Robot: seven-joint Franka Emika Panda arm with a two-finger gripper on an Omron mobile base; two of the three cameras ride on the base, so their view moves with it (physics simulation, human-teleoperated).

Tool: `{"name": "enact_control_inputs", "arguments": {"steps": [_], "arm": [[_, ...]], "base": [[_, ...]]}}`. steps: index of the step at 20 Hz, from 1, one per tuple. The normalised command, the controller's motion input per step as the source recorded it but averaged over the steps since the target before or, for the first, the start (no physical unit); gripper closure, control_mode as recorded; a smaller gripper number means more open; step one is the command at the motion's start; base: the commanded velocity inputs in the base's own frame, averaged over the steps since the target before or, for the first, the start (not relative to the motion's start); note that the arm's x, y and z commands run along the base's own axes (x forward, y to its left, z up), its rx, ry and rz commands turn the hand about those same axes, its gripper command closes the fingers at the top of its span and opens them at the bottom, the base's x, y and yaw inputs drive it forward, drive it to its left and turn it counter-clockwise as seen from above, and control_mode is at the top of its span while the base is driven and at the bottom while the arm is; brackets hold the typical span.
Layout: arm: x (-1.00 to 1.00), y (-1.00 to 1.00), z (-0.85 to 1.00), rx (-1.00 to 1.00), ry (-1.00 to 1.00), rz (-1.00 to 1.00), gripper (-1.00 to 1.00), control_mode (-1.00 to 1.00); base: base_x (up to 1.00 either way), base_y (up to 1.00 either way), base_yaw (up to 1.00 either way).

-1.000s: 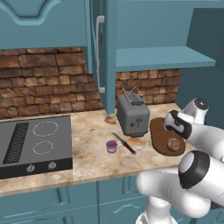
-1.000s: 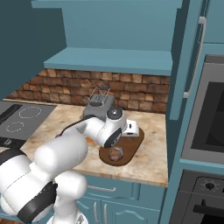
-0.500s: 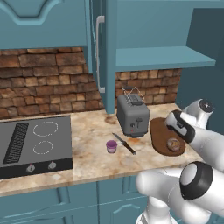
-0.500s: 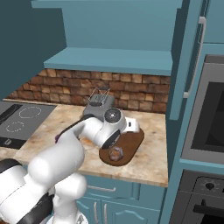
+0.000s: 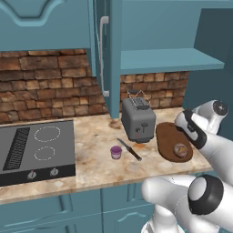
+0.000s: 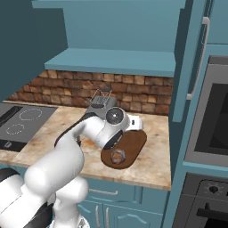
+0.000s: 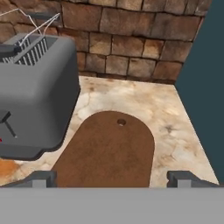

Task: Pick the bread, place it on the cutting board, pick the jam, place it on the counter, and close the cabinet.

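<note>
On the cutting board the bread already lay, my tool spread wide and empty above it. The jam already stood on the counter; the cabinet door hung open, unclosed.

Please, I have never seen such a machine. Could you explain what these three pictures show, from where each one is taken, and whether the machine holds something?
This is a rendered kitchen with a white robot arm. Two cameras on its base look forward from behind, left and right; the third sits on the hand.

On the counter stand a toaster, a small purple jam jar, a knife and a stovetop. The bread lies on the cutting board. Above, the cabinet door stands open.

In the hand view, the gripper hangs over the board, fingers spread wide, holding nothing.
</note>
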Motion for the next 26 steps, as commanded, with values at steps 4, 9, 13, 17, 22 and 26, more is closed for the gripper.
{"name": "enact_control_inputs", "arguments": {"steps": [4,9,13,17,22,26], "arm": [[-0.03,-0.09,0.29,0.0,-0.07,0.0,-1.0,-1.0],[-0.12,-0.14,0.24,0.0,-0.07,0.0,-1.0,-1.0],[-0.14,-0.15,0.23,0.0,-0.06,0.0,-1.0,-1.0],[-0.16,-0.1,0.21,0.0,-0.06,0.0,-1.0,-1.0],[-0.19,-0.04,0.19,0.0,-0.07,0.0,-1.0,-1.0],[-0.19,-0.05,0.2,0.0,-0.09,0.0,-1.0,-1.0]], "base": [[0.0,0.0,0.0],[0.0,0.0,0.0],[0.0,0.0,0.0],[0.0,0.0,0.0],[0.0,0.0,0.0],[0.0,0.0,0.0]]}}
